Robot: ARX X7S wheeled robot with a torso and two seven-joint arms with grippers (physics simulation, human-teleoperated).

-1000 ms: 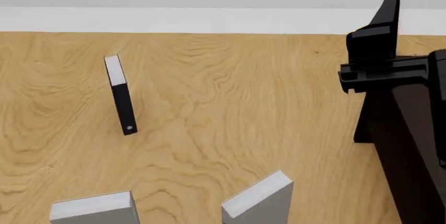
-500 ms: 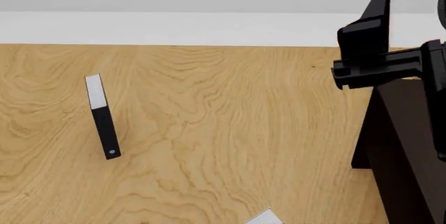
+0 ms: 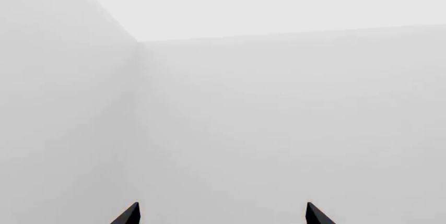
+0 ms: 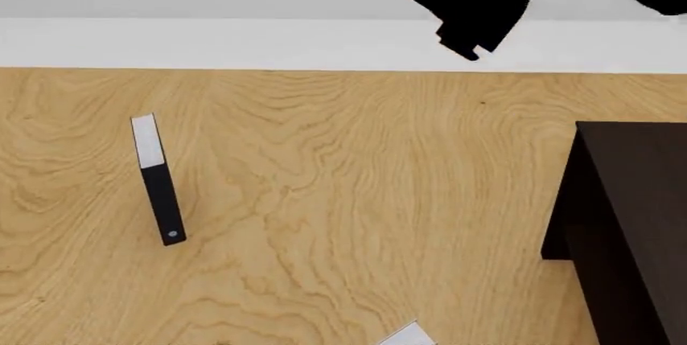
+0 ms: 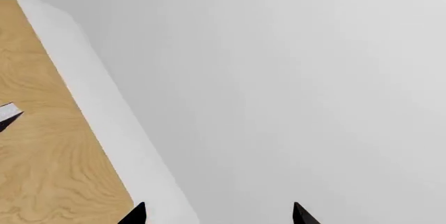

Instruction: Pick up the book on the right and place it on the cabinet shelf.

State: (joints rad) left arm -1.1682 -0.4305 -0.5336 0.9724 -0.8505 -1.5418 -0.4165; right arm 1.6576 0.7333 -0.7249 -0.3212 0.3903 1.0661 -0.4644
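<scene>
Thin black book (image 4: 158, 192): stands on the wood table (image 4: 343, 200), well left of and below the right fingers; white dot on spine, no writing legible.
Left gripper (image 3: 221, 214): fingers apart, holding nothing, facing bare wall.
The book (image 4: 406, 334): only a pale corner shows at the head view's lower edge, well below the right fingers.
Right gripper (image 5: 217, 214): raised, fingers apart, empty.
Cabinet (image 4: 633, 224): below the right fingers; shelf not visible.
Risk: target nearly out of sight, so a descent could land on the wrong book.
</scene>
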